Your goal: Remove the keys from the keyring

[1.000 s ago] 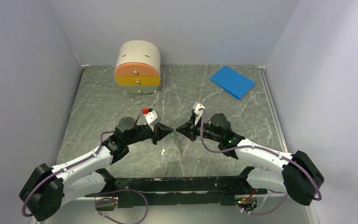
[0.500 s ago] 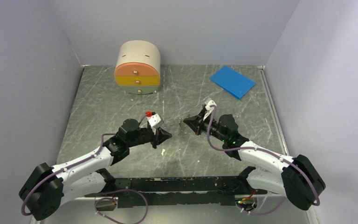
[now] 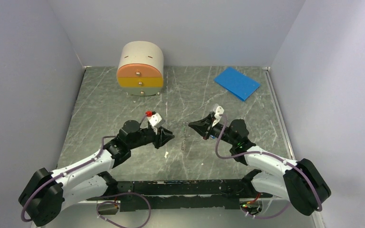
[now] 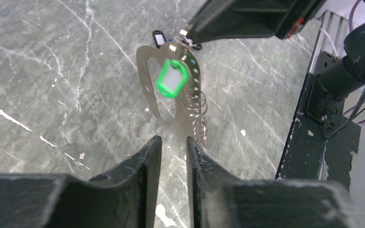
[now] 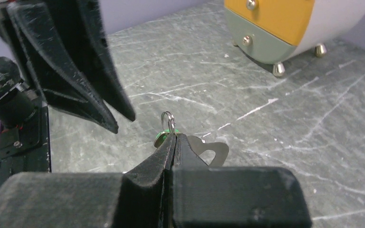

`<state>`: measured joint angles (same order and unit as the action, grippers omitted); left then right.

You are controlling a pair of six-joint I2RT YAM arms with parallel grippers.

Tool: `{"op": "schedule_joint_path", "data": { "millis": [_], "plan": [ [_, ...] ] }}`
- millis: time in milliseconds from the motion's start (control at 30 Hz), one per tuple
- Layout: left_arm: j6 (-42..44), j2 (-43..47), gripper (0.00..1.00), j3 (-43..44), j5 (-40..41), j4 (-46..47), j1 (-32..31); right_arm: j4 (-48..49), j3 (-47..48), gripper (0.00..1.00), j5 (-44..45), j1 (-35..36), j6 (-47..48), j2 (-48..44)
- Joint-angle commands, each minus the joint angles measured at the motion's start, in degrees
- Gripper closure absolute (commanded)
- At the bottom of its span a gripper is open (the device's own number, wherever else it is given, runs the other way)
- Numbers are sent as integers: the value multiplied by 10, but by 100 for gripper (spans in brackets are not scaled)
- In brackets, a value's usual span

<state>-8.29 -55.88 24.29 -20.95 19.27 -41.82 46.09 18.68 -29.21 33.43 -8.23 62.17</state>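
One marbled grey table [image 3: 104,95] is carrying everything, with a rounded drawer chest [image 3: 140,69] standing at the back left and a blue sheet [image 3: 236,82] lying at the back right. What are the arms doing?

Both are reaching toward the middle, tips facing each other, a little apart. The left hand [image 4: 172,138] is holding nothing; its fingers are standing only a narrow slit apart.

And the right hand [image 5: 173,135]?

It is pinching its fingers tight on the top ring of the keyring [image 4: 197,102], which is dangling between the two hands as a thin wire coil.

Where are the keys [image 4: 171,78] sitting?

They are hanging on the keyring just under the right hand, the green tag lying against a flat silvery plate [image 4: 141,66]. A small blue and black tag is lying on the table beneath the right hand. I cannot tell whether the lowest end is touching the table.

Anything smaller?

A white scrap [image 3: 166,153] is lying on the table near the left hand.
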Motion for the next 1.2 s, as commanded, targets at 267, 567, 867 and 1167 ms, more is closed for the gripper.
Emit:
{"op": "schedule_joint_path", "data": {
  "millis": [267,567,867,1167],
  "plan": [
    [-67,-70,59,52,-164,129,63,92,1,100,-133,-11,64,17],
    [-75,-111,61,77,-216,150,64,86,10,100,-145,-12,63,25],
    [-75,-146,69,92,-226,151,64,88,12,100,-148,-12,57,22],
    [-85,-168,95,97,-248,162,63,98,13,100,-146,-12,48,28]
  ]
}}
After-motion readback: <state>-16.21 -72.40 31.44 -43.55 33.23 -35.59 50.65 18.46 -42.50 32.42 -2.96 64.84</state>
